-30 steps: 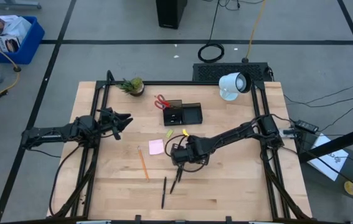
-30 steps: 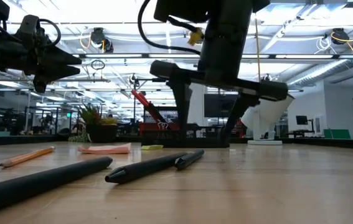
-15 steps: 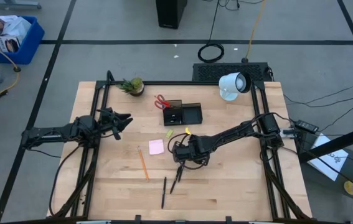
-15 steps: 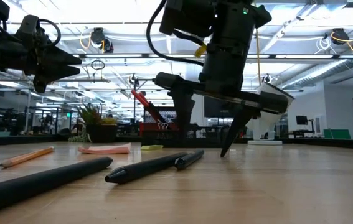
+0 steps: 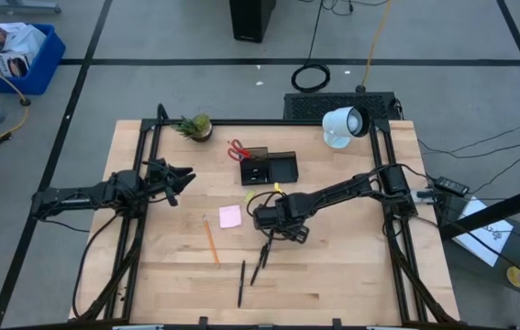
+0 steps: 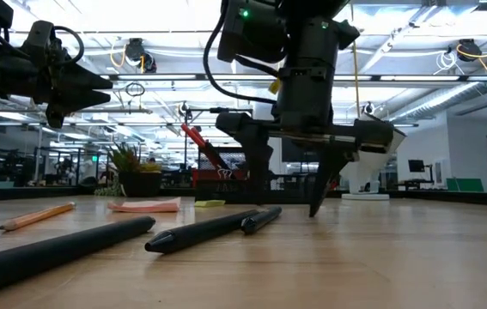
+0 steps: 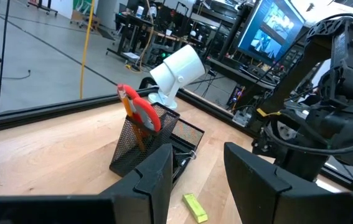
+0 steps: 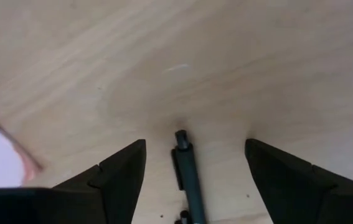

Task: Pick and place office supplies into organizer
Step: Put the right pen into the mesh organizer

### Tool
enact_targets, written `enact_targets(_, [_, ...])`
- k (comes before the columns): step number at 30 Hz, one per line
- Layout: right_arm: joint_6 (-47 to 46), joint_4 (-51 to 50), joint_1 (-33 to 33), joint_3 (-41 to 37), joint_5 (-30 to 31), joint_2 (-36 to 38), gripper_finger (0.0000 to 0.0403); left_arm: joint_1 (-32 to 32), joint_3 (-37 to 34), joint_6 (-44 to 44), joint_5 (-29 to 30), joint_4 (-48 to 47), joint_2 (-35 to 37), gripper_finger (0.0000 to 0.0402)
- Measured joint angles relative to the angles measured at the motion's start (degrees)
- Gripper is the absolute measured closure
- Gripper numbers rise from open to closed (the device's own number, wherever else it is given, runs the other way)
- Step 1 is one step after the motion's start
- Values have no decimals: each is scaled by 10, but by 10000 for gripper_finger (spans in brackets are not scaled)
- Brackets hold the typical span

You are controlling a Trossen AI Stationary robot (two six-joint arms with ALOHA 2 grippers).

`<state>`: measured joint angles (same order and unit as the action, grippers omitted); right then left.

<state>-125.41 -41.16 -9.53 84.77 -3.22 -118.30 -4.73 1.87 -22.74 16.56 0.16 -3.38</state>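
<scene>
My right gripper (image 5: 273, 236) (image 6: 288, 204) points down over the middle of the table, open. Its fingers (image 8: 121, 175) stand on either side of the far end of a black pen (image 8: 187, 171) (image 5: 260, 262) that lies flat on the wood, without touching it. A second black pen (image 5: 240, 283), an orange pencil (image 5: 211, 241), a pink sticky-note pad (image 5: 230, 216) and a small yellow piece (image 5: 249, 195) also lie on the table. The black organizer (image 5: 269, 167) stands at the far middle, with red-handled scissors (image 7: 140, 111) upright in its cup. My left gripper (image 5: 183, 178) (image 7: 198, 167) waits open at the left.
A small potted plant (image 5: 195, 126) stands at the far left and a white round lamp-like device (image 5: 342, 126) at the far right. The black frame rails (image 5: 146, 156) run along both sides of the table. Bare wood lies between the pens and the right rail.
My right gripper has come down toward the far end of the black pen and has turned a little, so that its fingers, which already pointed down, are now closer to the wood. The pens have not moved.
</scene>
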Motion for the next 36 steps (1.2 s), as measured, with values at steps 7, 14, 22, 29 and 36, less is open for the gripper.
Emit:
enact_targets(7, [-19,-7,0,0,-22,0,129,0,0,0,0,0,0,254])
enact_targets(14, [-14,-33,10,8,-56,-17,129,0,0,0,0,0,0,254])
enact_targets(22, [-4,-48,16,26,-73,-36,128,0,0,0,0,0,0,254])
enact_targets(29, [-7,-41,13,26,-53,-36,128,0,0,0,0,0,0,254])
enact_targets(36, [8,-38,20,29,-64,-36,152,0,0,0,0,0,0,254])
